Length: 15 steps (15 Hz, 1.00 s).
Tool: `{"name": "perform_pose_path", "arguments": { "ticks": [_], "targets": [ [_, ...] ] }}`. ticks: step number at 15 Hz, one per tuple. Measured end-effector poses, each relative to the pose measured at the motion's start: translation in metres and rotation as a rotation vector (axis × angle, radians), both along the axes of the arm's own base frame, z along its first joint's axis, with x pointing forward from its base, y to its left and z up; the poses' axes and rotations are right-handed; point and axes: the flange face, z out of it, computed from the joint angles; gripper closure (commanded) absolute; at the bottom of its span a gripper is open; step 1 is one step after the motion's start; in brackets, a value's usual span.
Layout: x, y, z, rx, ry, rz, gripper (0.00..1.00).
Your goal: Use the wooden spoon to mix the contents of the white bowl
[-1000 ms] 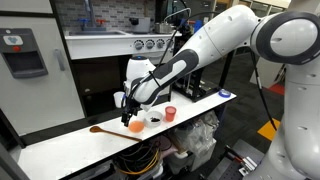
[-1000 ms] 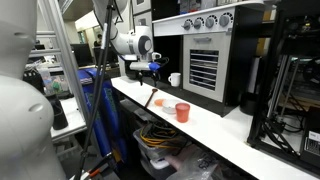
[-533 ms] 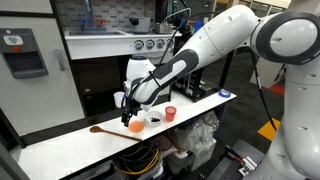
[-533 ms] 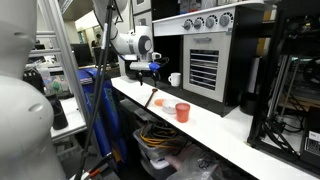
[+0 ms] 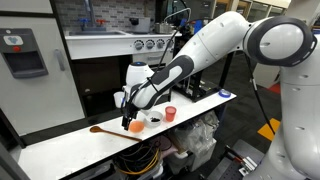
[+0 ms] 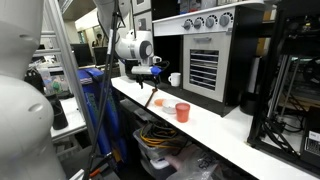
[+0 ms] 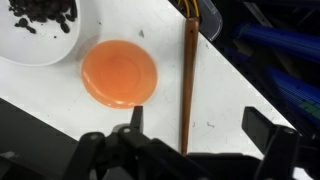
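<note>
The gripper (image 7: 196,115) hangs open, its dark fingers on either side of the slim, straight wooden spoon (image 7: 188,70); whether they touch it I cannot tell. The spoon lies on the smooth white desk (image 7: 225,100) just beside a flat, round orange dish (image 7: 120,73). Near the dish's opposite side sits the white bowl (image 7: 30,45), holding crumbly black contents (image 7: 42,10).

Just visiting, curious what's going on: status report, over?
Open jaws over long brown wooden spoon, not gripped. Spoon lies outside small white bowl. Round orange dish sits between them.
</note>
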Motion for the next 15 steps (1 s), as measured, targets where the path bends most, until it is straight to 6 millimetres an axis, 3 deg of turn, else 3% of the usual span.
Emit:
{"name": "perform_pose_path", "arguments": {
  "ticks": [6, 15],
  "targets": [
    [0.014, 0.010, -0.039, -0.027, 0.008, 0.063, 0.00],
    [0.037, 0.060, -0.044, -0.067, 0.016, 0.122, 0.00]
  ]
}}
